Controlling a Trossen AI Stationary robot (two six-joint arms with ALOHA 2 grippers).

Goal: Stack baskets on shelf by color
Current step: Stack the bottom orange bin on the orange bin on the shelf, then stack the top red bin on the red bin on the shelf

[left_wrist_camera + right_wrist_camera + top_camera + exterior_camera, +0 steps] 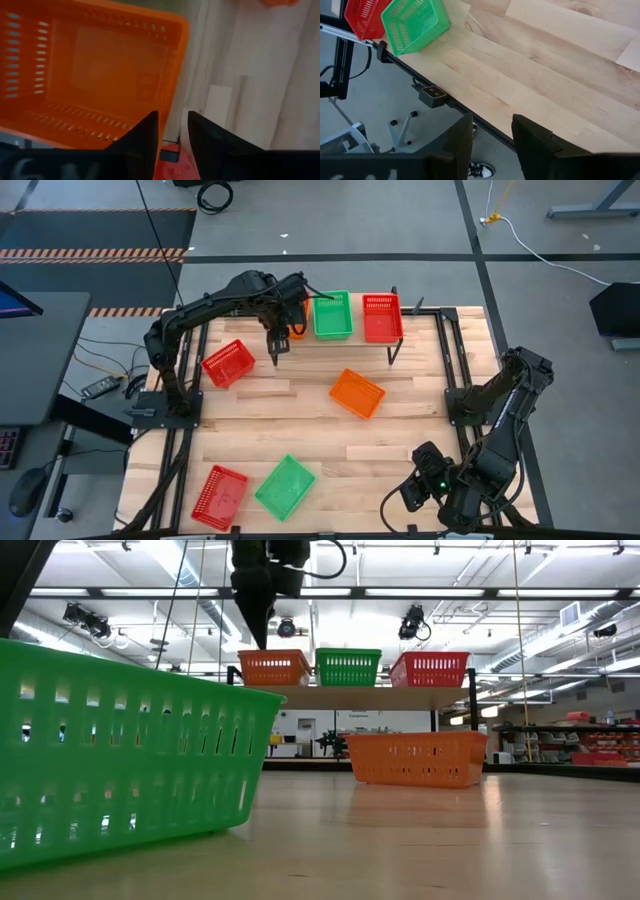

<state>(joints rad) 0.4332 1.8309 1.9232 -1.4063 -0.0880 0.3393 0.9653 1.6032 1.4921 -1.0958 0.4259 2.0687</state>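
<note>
Left gripper (276,352) hung over the shelf's left end, its two dark fingers (142,137) parted by a narrow gap and holding nothing; just beyond the tips sat an orange basket (95,75), on the shelf and free of the fingers. Right gripper (415,492) waited at the near right corner of the table (330,440), its fingers (537,142) likewise a little apart and empty, pointing out past the table's edge toward the floor.

Nearest the table's front edge lay a red basket (219,496) at the left and a green basket (285,487) just beside it, both tilted; the green one filled the left half of the low view (120,755). Farther in, near the middle and somewhat right, a second orange basket (357,393) rested at an angle on the planks. On the left, near the left arm's base, another red basket (228,364) sat tilted.

At the far side stood the shelf (350,697), light wooden top on thin black legs. Three baskets stood in a row on it: the orange one at the left, mostly hidden under the left arm from above, a second green basket (332,315) in the middle, and a third red basket (382,317) at the right.
</note>
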